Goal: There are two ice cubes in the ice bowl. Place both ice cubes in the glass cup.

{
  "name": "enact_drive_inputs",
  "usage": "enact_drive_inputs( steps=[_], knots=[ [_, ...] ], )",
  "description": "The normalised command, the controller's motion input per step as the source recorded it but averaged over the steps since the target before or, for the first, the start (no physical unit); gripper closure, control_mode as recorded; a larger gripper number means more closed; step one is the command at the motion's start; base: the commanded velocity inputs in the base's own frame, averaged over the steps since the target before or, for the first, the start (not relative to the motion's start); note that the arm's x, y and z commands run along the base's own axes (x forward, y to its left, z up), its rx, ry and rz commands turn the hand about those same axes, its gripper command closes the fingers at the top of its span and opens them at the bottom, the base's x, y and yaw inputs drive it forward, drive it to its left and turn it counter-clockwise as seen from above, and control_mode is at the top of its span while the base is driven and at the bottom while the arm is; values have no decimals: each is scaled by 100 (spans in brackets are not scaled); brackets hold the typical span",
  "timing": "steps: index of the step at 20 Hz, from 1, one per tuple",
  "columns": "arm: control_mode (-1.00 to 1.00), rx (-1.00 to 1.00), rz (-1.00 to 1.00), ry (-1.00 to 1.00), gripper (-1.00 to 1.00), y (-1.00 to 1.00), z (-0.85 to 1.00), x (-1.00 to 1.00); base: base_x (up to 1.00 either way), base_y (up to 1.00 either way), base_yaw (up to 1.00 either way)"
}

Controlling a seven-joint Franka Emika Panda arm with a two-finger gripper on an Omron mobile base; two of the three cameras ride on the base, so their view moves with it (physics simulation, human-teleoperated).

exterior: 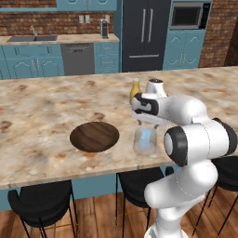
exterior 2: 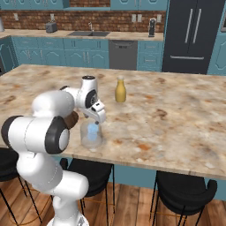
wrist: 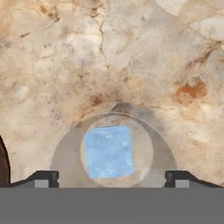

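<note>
Fingers (wrist: 111, 179) sit at the bottom edge of the hand view, spread wide, nothing between them. They hang directly over the glass cup (wrist: 114, 151); two ice cubes lie stacked in the cup, centre-low in that frame.

Left base view: cup (exterior: 145, 142) stands lower centre-right on the desk (exterior: 42, 107), pale blue showing inside it, gripper (exterior: 148, 122) right above its rim. Ice bowl (exterior: 94, 136) sits just left of the cup, centre of frame. Its inside looks all dark wood, no blue spot that I can make out.

Right base view: cup (exterior 2: 92, 134) at centre-left with blue in it; the bowl (exterior 2: 72, 119) is mostly hidden behind the arm. Yellow bottle (exterior 2: 120, 89) stands further back on the desk, apart from both.

Judgement: both cubes are delivered. The blue block in the cup is two cubes stacked. Bowl reads empty, so the task is likely done.
</note>
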Motion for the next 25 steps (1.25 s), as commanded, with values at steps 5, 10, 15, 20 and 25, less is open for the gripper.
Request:
enact_drive_inputs(
  steps=[5, 10, 15, 20, 25],
  knots=[
    [-100, 0, 0, -2, -100, -49, 3, -100, 0, 0, 0],
    [-100, 0, 0, -9, -100, -73, 0, -100, 0, 0, 0],
    [-100, -9, 0, -39, -100, -65, -13, -100, 0, 0, 0],
    [-100, -29, 7, -96, -100, -28, 2, -89, 0, 0, 0],
    [-100, -9, 5, -43, -100, -6, 5, -36, 0, 0, 0]
  ],
)
